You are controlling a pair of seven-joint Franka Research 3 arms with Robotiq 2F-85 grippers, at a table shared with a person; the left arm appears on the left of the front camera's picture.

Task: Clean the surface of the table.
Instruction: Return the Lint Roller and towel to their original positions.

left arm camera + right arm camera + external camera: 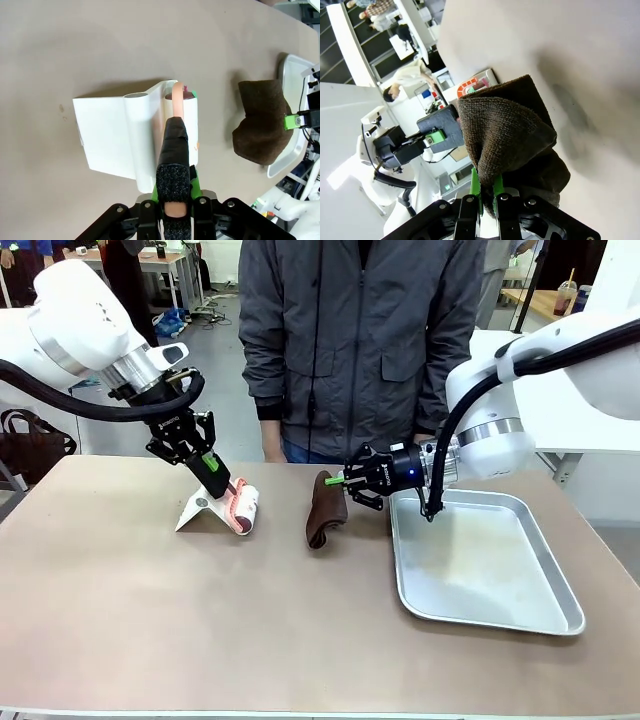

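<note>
The brownish-tan table point(180, 630) carries a lint roller point(243, 508) whose white roll point(189, 125) rests on the top beside a white folded cover point(110, 135). My left gripper point(210, 465) is shut on the roller's pink, black-wrapped handle point(173, 150), tilted down toward the table. My right gripper point(335, 480) is shut on the upper edge of a brown cloth point(325, 510), which hangs with its lower end clear of the table. In the right wrist view the cloth point(510, 130) drapes over my right gripper point(487, 197). The left wrist view has my left gripper point(175, 187) and the cloth point(260, 125).
A silver metal tray point(480, 610) lies on the table at the right, close under my right wrist. A person in a dark jacket point(360, 340) stands at the far edge. The near half of the table is bare except for the tray.
</note>
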